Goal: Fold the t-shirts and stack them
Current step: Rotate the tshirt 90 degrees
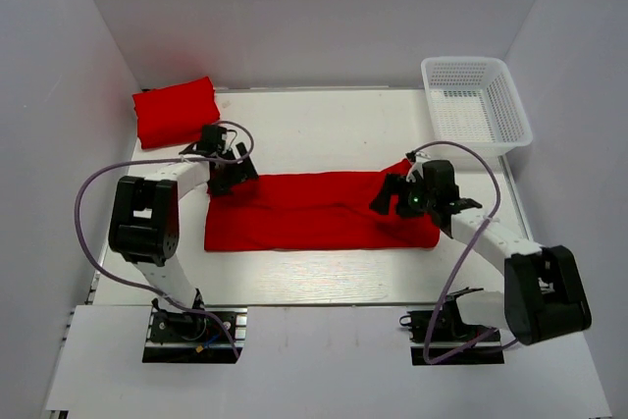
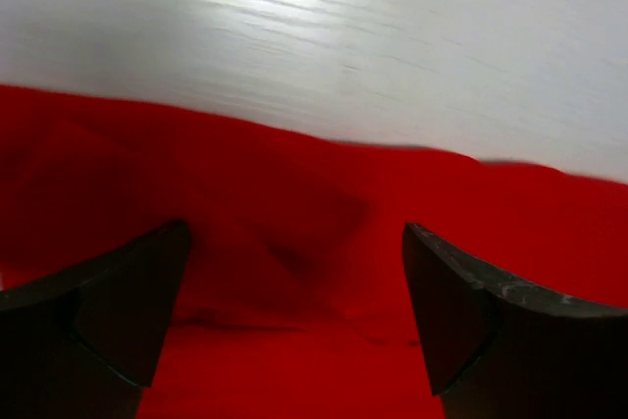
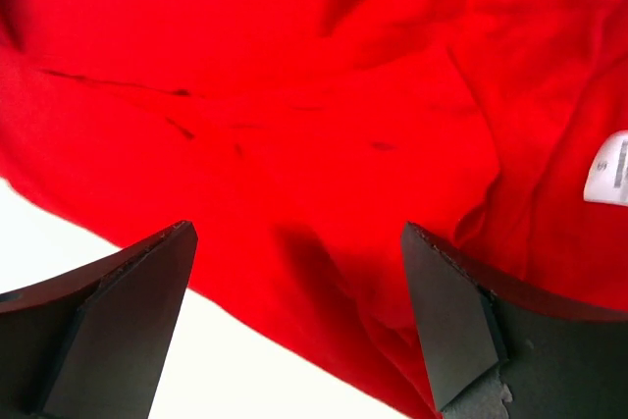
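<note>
Left gripper [image 2: 294, 252], right gripper [image 3: 294, 252] both gaping, empty. Your half-folded t-shirt [image 1: 319, 211] is soft, limp, light — pinch its left and right end edges.

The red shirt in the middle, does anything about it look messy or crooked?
Slightly. The shirt lies in a long folded strip, flat at its left end, but its right end bunches up in wrinkles under the right hand. Nothing looks torn or spilled.
</note>
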Robot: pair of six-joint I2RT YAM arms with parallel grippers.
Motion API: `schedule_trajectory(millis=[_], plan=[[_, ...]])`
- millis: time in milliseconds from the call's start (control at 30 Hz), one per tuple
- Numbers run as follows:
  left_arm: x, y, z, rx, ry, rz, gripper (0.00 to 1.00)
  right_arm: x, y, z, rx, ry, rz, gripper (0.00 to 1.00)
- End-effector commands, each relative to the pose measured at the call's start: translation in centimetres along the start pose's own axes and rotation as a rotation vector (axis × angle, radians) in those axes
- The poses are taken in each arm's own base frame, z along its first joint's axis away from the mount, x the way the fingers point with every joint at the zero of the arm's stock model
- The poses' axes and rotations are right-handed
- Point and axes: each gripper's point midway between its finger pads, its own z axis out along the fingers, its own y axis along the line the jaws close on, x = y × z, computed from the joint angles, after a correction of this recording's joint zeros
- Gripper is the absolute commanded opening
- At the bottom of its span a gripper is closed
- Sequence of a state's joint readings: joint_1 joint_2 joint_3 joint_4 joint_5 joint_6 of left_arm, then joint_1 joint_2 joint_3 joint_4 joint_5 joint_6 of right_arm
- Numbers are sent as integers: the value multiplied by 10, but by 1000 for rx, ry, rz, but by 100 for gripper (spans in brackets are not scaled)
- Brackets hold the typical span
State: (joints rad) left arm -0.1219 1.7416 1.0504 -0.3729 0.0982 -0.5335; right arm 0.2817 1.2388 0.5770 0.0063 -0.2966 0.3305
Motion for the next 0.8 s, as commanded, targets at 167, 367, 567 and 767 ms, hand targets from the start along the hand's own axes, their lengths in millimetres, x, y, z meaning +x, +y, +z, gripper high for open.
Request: schedule_trajectory(millis=[167,367,567,767], plan=[[55,33,-2,-122,128,22,100,6,-28,30,123,67,168,90],[151,52,-27,-120,375,-42,100,21,-41,69,135,211,275,90],[232,20,-69,50,637,53,100,-59,-25,154,-56,53,299,90],[272,-30,-121,300,793,190,100,-160,17,233,-352,57,178,90]])
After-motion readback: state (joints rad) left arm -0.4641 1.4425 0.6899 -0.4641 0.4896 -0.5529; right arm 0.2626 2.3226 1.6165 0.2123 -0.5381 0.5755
